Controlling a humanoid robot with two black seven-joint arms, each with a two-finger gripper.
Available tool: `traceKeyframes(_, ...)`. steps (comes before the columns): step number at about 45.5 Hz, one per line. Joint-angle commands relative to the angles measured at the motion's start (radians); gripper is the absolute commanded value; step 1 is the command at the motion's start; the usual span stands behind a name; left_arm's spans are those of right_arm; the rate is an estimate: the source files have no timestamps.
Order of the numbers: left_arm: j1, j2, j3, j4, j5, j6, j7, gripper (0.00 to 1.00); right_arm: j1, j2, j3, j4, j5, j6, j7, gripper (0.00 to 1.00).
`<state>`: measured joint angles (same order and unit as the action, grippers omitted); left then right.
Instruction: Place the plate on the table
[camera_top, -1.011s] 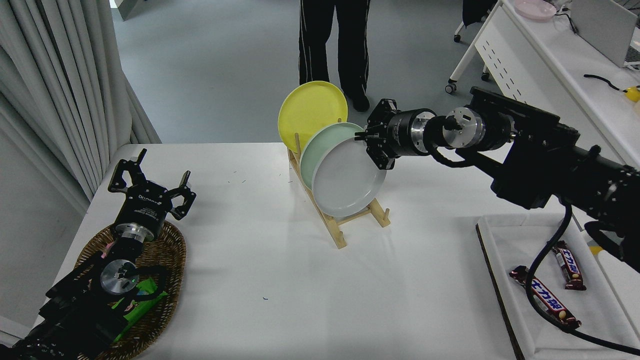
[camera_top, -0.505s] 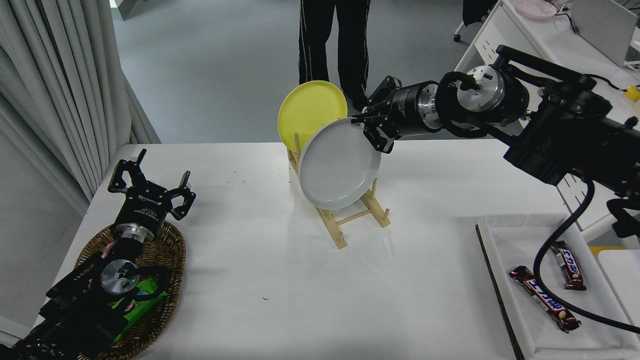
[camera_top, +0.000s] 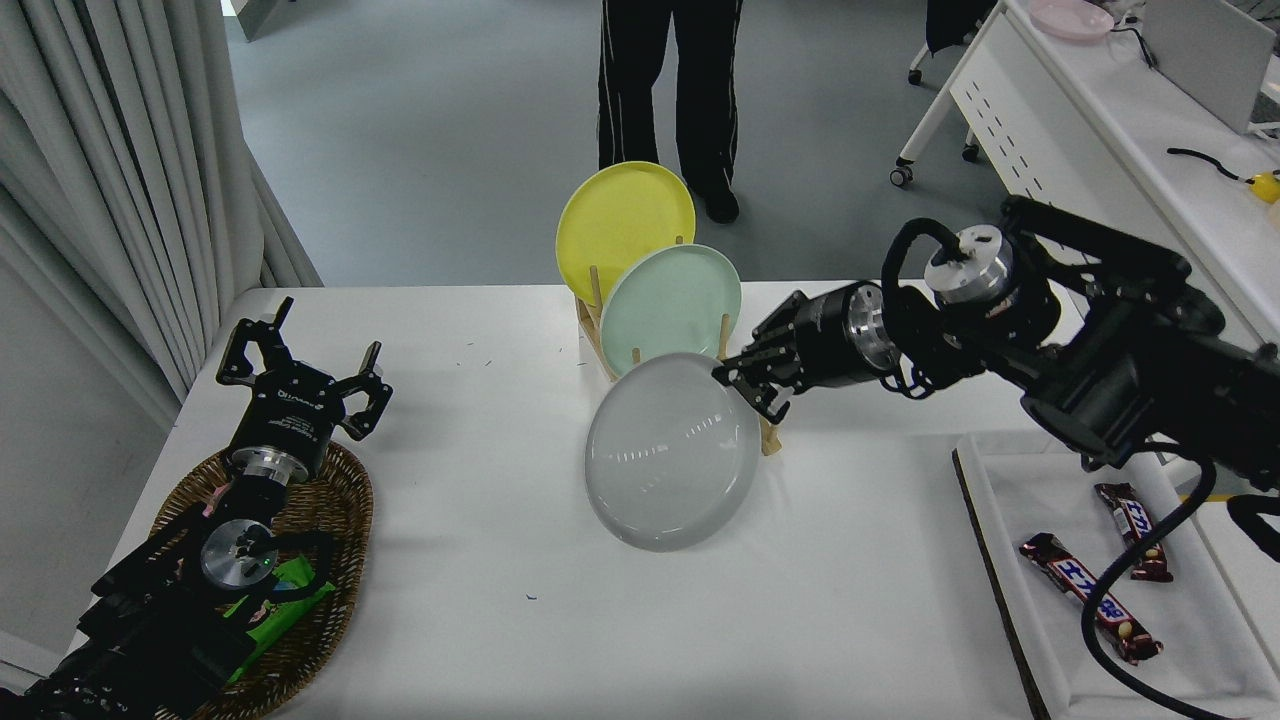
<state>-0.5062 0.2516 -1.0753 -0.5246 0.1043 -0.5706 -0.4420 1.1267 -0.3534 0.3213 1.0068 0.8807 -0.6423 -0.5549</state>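
Note:
The light grey plate (camera_top: 670, 452) hangs tilted over the white table (camera_top: 480, 400), in front of the wooden rack (camera_top: 600, 300). Its lower edge is close to the tabletop. My right gripper (camera_top: 748, 385) is shut on the plate's upper right rim. The yellow plate (camera_top: 622, 218) and the mint green plate (camera_top: 668, 308) stand upright in the rack behind it. My left gripper (camera_top: 300, 355) is open and parked at the lower left, over a wicker basket (camera_top: 340, 500).
A white tray (camera_top: 1010, 520) with chocolate bars (camera_top: 1090, 598) lies at the right. A person's legs (camera_top: 668, 90) stand beyond the table's far edge. A white perforated desk (camera_top: 1050, 110) is at the upper right.
My right gripper has lifted the grey plate out of the rack, then carried it forward and down towards the table. The mint green plate shows again. The left arm has not moved.

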Motion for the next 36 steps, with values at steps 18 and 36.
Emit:
traceKeyframes(18, 0.000, 0.000, 0.000, 0.000, 0.000, 0.000, 0.000, 1.00, -0.229, -0.030, 0.145, -0.004, 0.119, -0.143, -0.023, 0.00)
traceKeyframes(36, 0.000, 0.000, 0.000, 0.000, 0.000, 0.000, 0.000, 1.00, -0.216, 0.166, 0.148, -0.260, 0.144, -0.143, -0.025, 0.00)
